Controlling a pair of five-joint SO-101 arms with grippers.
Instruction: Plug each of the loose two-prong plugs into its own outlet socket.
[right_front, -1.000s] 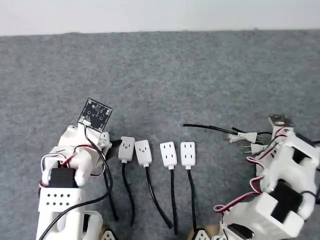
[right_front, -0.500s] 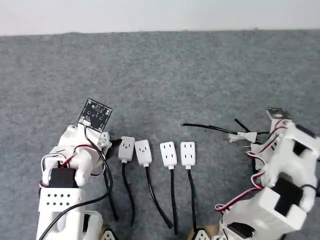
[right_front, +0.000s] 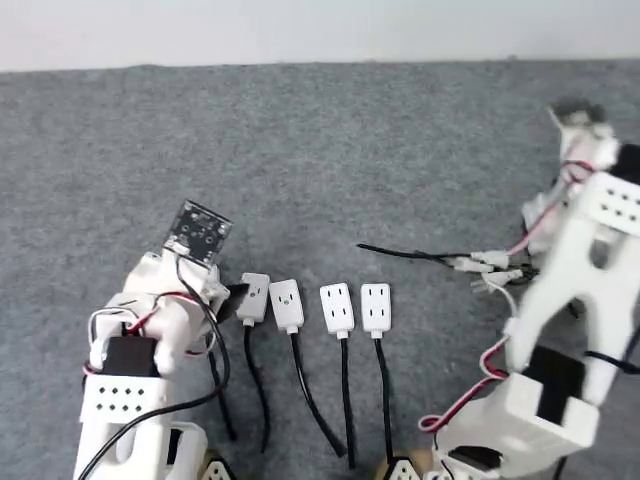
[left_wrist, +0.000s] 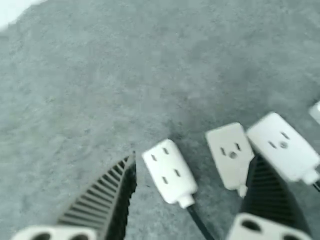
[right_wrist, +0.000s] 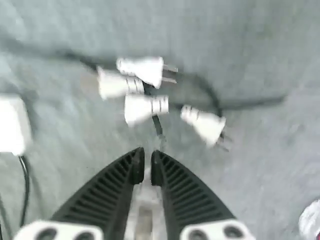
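Five white outlet sockets lie in a row near the table's front, from the leftmost socket (right_front: 253, 298) to the rightmost socket (right_front: 375, 306). In the left wrist view my left gripper (left_wrist: 194, 162) is open just above that leftmost socket (left_wrist: 170, 171), with a finger on either side of it. Several loose white two-prong plugs (right_front: 485, 266) lie bunched on black cords to the right. My right arm (right_front: 590, 250) stands raised over them. My right gripper (right_wrist: 146, 152) is shut, hanging above the plugs (right_wrist: 145, 107), and a black cord runs under its tips.
Grey carpet (right_front: 330, 150) covers the table. Black socket cords (right_front: 345, 400) trail toward the front edge between the two arm bases. A long black cord (right_front: 400, 253) runs left from the plugs. Open carpet lies behind the sockets.
My right arm has lifted and swung toward the far side, and the plugs have shifted slightly left and closer together. My left arm has edged a little toward the sockets.
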